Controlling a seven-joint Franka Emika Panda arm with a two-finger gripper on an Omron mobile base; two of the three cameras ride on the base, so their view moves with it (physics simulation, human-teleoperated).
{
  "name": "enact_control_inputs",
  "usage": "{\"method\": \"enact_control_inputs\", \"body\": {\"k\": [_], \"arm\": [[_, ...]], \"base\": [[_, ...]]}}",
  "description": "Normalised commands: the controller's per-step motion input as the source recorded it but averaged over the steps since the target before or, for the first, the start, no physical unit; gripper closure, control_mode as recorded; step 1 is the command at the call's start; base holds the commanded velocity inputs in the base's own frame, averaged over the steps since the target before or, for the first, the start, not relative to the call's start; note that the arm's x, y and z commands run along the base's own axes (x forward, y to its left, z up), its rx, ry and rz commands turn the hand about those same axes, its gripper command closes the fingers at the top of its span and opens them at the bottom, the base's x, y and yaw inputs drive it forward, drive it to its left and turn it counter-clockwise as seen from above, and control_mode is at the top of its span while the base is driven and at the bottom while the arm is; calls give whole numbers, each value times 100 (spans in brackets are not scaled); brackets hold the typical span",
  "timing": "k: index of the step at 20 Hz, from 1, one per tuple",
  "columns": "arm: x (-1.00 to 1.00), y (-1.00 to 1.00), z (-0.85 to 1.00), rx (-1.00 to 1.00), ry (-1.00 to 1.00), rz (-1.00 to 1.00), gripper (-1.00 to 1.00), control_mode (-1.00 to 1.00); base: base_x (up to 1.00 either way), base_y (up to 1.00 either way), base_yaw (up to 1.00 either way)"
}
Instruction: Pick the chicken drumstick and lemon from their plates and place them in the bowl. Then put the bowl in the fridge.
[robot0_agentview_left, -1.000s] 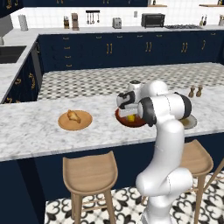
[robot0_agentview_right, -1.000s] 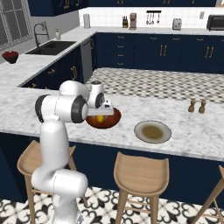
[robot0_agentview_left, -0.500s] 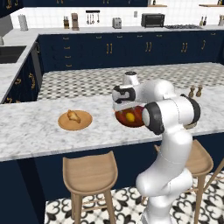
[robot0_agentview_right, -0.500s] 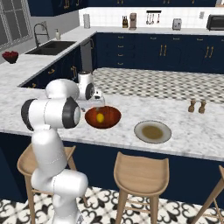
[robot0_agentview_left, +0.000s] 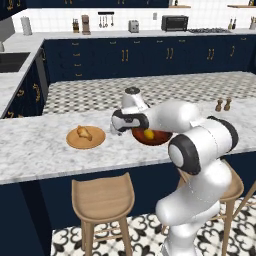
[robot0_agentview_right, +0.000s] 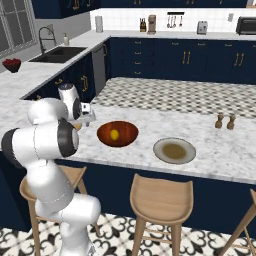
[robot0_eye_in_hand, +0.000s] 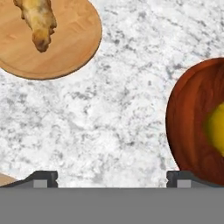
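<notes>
On the white marbled island counter the task's things lie in a row, and no brand, label or writing can be read on any of them. Largest after the counter are three wooden bar stools at its near edge, counted in the right base view. Then comes the white arm, bent low over the counter, its gripper hanging empty above bare marble between the wooden plate and the bowl; in the hand view its two dark tips stand far apart with nothing between them.

One reddish-brown bowl sits near the middle of the counter, and one lemon lies inside it on the glossy red interior. There are two plates. The tan wooden plate is to the left of the bowl in the left base view, apart from it, and carries one golden-brown chicken drumstick. The light grey plate with a darker brown centre is on the other side of the bowl, near it but not touching, with nothing lying on it.

Smallest are two brown shakers standing upright side by side towards the far end of the counter, well apart from the plates.
</notes>
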Motion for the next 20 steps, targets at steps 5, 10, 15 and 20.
{"method": "enact_control_inputs", "body": {"k": [5,10,15,20], "arm": [[36,100,5,0,2,10,-100,-100],[61,100,0,0,3,7,-100,-100],[83,77,-10,-1,11,0,-100,-100],[91,36,-35,-8,7,0,-100,-100]], "base": [[0,0,0],[0,0,0],[0,0,0],[0,0,0]]}}
